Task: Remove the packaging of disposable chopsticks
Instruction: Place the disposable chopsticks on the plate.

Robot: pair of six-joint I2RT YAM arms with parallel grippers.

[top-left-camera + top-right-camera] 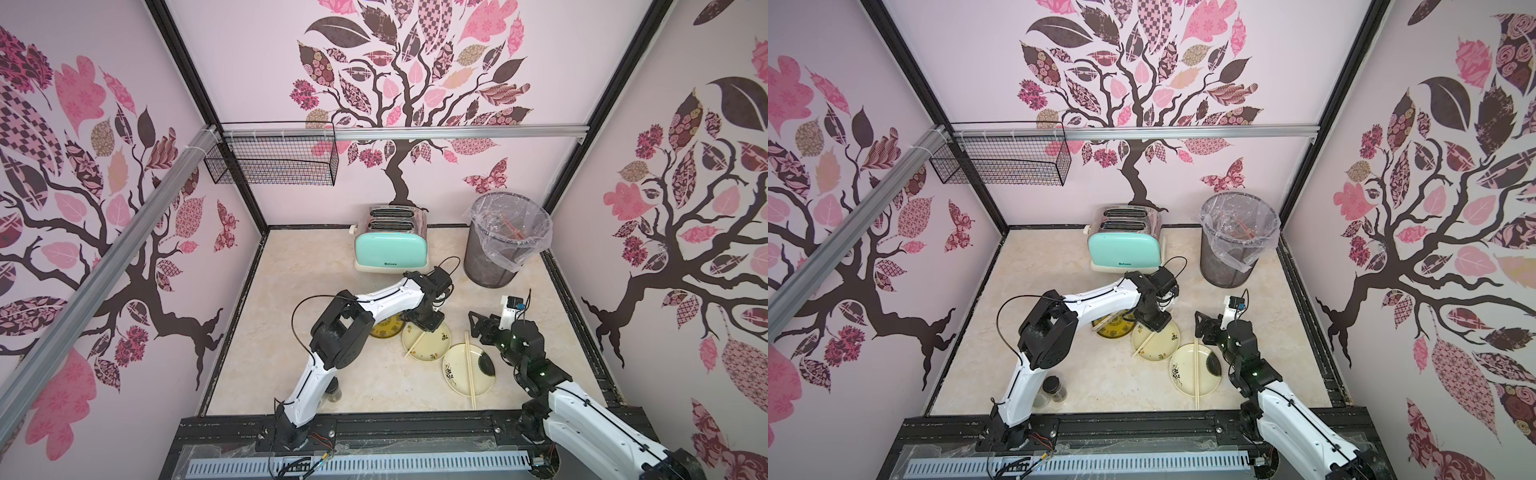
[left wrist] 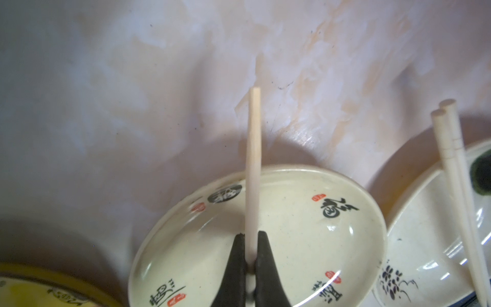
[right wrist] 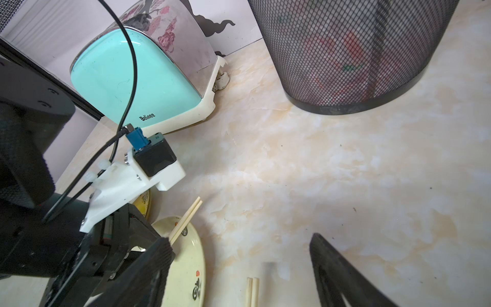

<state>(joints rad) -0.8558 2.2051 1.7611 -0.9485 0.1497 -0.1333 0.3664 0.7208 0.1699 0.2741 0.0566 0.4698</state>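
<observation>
Chopsticks (image 2: 253,159) of pale tan wood, unsleeved, are pinched by the left gripper (image 2: 251,239) over the round cream plate (image 2: 305,239), probably for set-down; right gripper (image 3: 240,240) stands spread, empty.

A mint toaster (image 1: 390,245) sits at the far edge of the surface (image 1: 316,282), a lined mesh bin (image 1: 490,266) in the far right corner; a yellow plate (image 1: 384,331) and two cream plates (image 1: 436,349) cluster centrally.

bench (image 1: 332,291) back: toaster (image 1: 390,245), bin (image 1: 500,245) to its right | bench middle: left plate (image 1: 384,331), middle plate (image 1: 436,345), right plate (image 1: 455,384) in one row, each just beside the next | on them: left pair (image 1: 1104,323), middle pair (image 1: 417,346), right pair (image 1: 469,370) of chopsticks, one per plate | front left: jar (image 1: 1054,388)
</observation>
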